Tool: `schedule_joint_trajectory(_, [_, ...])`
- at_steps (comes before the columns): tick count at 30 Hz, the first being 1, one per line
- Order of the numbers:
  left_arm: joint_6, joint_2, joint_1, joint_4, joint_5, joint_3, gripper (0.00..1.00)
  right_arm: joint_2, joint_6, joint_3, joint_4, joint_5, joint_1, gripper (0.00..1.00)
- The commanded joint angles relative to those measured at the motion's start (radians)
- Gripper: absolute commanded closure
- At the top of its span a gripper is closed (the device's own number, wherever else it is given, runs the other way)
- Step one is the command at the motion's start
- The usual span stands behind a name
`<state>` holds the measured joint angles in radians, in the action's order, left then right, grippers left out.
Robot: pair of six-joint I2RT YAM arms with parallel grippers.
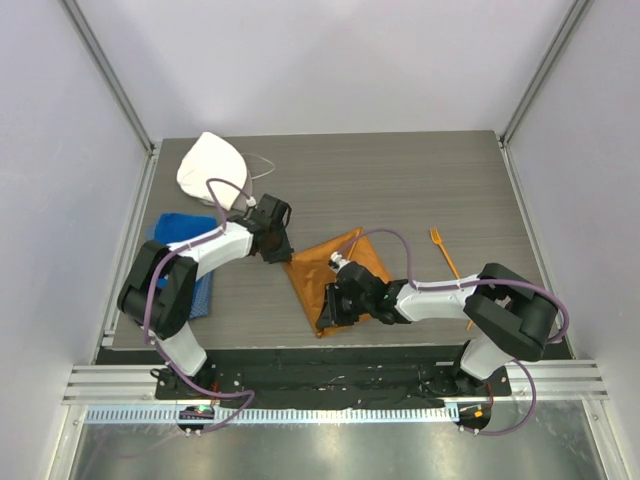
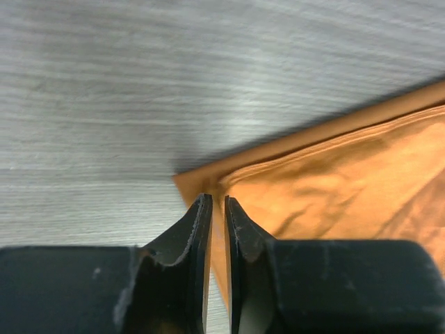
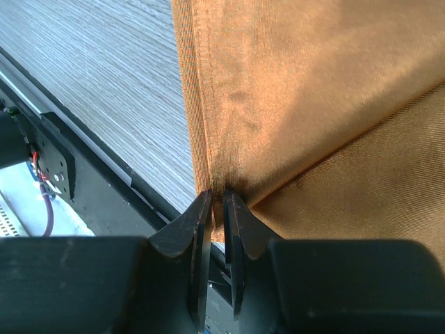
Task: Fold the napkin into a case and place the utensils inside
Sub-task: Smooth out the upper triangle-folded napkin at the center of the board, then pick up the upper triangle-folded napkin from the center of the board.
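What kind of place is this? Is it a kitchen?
Probably a robot test lab, not a kitchen. A left arm and a right arm are bolted to a metal rail at a table's edge, plain walls with metal posts box it in, and a napkin and a fork are on it.

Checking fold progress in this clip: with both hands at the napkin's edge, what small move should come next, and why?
The left hand and right hand, slightly open, are each at a corner of the napkin, which lies flat. So probably close the fingers next, to grip the cloth for the fold.
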<state>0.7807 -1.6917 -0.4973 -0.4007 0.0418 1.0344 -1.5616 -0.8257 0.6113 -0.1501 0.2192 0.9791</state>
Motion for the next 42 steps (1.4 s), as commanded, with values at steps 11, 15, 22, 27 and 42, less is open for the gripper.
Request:
schedule_joint_trajectory(11, [0.126, 0.253, 0.017, 0.069, 0.015, -0.175, 0.55, 0.052, 0.154, 0.209, 0.259, -0.132, 0.038, 0.77])
schedule_joint_trajectory(15, [0.160, 0.267, 0.017, 0.068, -0.013, -0.203, 0.41, 0.032, 0.165, 0.245, 0.276, -0.142, 0.038, 0.73])
schedule_joint_trajectory(22, [0.218, 0.169, 0.014, 0.069, -0.036, -0.171, 0.40, 0.025, 0.174, 0.271, 0.273, -0.146, 0.038, 0.62])
schedule_joint_trajectory(27, [0.244, 0.110, 0.006, 0.102, -0.074, -0.165, 0.44, 0.020, 0.181, 0.271, 0.273, -0.141, 0.038, 0.57])
schedule_joint_trajectory(42, [0.264, 0.063, -0.006, 0.105, -0.002, -0.183, 0.55, -0.058, 0.221, 0.312, 0.303, -0.213, 0.087, 0.53])
